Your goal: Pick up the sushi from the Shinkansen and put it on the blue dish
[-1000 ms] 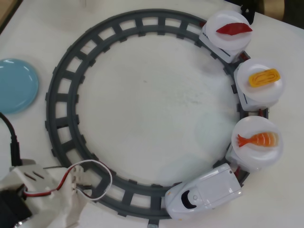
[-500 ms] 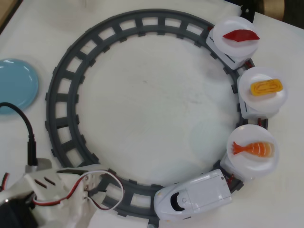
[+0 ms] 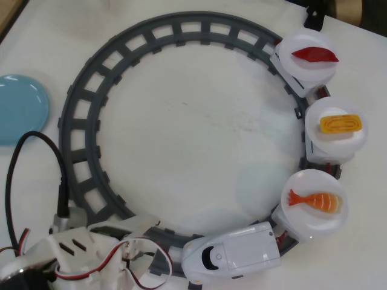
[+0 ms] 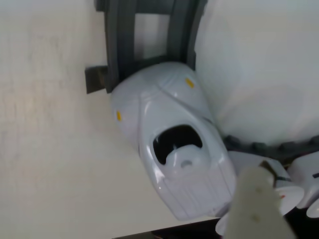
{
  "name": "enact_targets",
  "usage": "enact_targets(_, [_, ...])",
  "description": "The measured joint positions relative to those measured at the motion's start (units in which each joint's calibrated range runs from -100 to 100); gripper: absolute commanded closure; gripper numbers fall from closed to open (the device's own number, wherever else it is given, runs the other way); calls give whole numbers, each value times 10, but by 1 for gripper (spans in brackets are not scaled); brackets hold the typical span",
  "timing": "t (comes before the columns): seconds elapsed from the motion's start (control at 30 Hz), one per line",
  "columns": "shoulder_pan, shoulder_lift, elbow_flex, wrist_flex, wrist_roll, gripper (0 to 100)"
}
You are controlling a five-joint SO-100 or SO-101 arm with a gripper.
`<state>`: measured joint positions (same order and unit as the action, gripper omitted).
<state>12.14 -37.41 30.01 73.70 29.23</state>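
1. The gripper's jaws cannot be judged. The wrist view shows only one pale, blurred finger at the lower right, and the overhead view shows just the white arm body with red and white wires at the lower left.
2. Directly beneath the wrist camera sits the Shinkansen, its rounded white nose and black windshield on the grey track.
3. In the overhead view, the Shinkansen is at the bottom of the circular track, nose pointing left toward the arm.
4. The sushi lies on the round white plate of the first car, just behind the engine.
5. A yellow egg piece and a red tuna piece ride the next two cars.
6. The blue dish sits at the left edge, outside the track, well apart from the sushi.
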Motion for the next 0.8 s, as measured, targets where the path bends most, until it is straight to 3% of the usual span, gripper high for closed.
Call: enact_targets(0.8, [1, 181, -91, 8, -102, 80])
